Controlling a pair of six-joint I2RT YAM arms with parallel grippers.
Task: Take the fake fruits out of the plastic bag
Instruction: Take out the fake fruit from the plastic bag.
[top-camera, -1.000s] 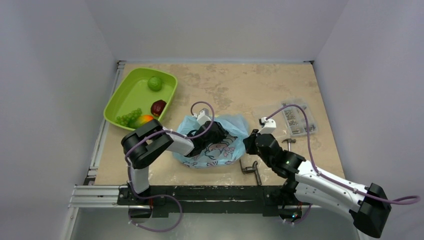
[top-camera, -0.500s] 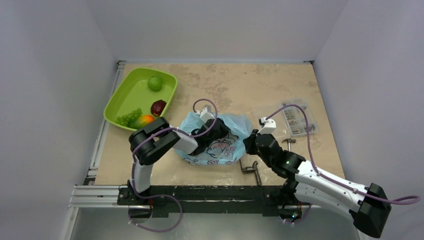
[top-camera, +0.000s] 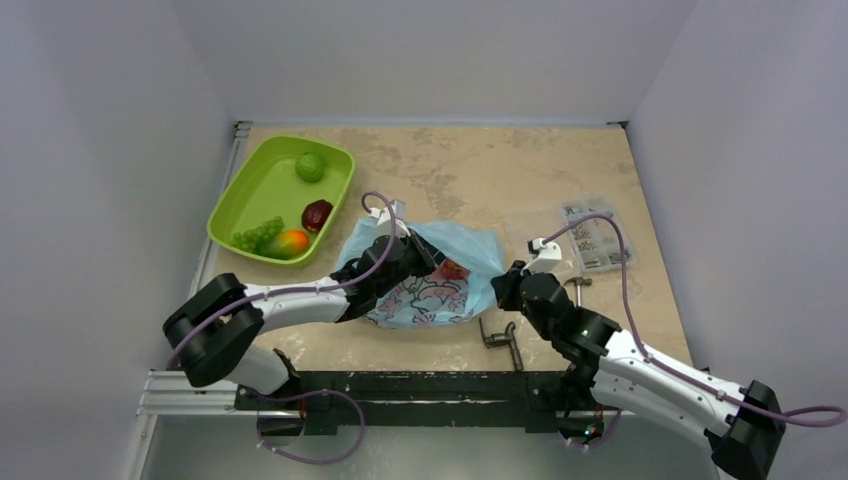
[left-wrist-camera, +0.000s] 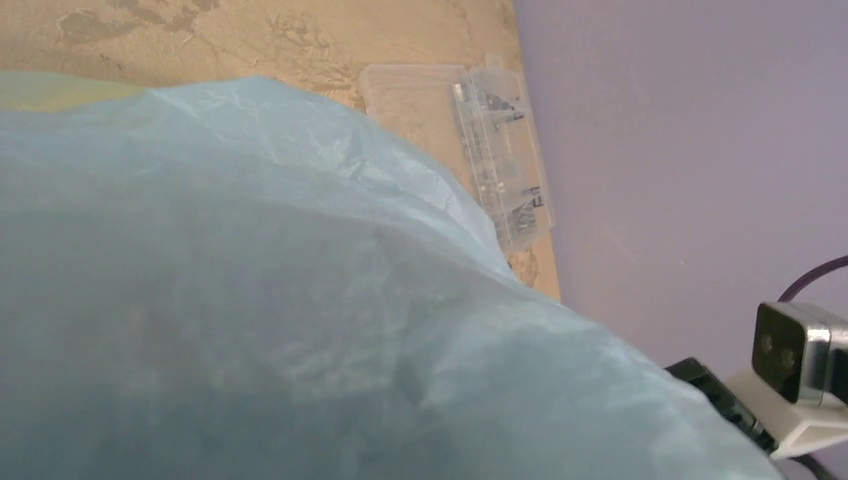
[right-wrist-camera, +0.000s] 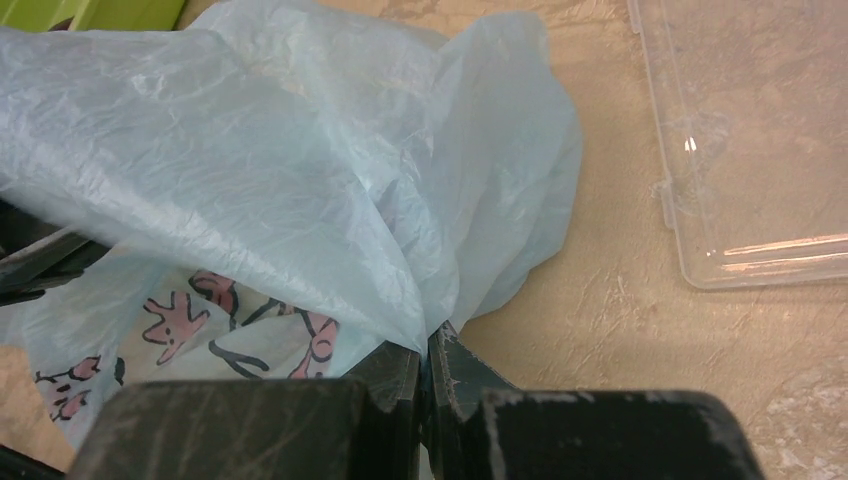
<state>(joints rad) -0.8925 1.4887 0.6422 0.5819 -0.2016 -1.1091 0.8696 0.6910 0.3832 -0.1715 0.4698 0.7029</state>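
Observation:
The light-blue plastic bag (top-camera: 440, 290) with pink and black prints lies mid-table. My left gripper (top-camera: 418, 258) reaches into its mouth from the left. A dark red piece (top-camera: 453, 268) shows at the gripper's tip inside the bag. In the left wrist view the bag's film (left-wrist-camera: 300, 300) covers the jaws. My right gripper (right-wrist-camera: 428, 352) is shut on a fold of the bag (right-wrist-camera: 300, 180) at its right edge, also in the top view (top-camera: 503, 287). A round green fruit (top-camera: 310, 167), a dark red piece (top-camera: 317, 214), a grape bunch (top-camera: 258, 235) and an orange one (top-camera: 288, 240) lie in the tray.
The lime-green tray (top-camera: 250, 180) stands at the back left. A clear plastic parts box (top-camera: 595, 235) lies to the right, also in the wrist views (left-wrist-camera: 500, 150) (right-wrist-camera: 740, 140). A metal clamp (top-camera: 500, 335) lies near the front edge by the right arm.
My left arm has swung low and to the left, and its gripper now sits at the bag's upper left. The bag has spread wider, and a dark red piece now shows inside.

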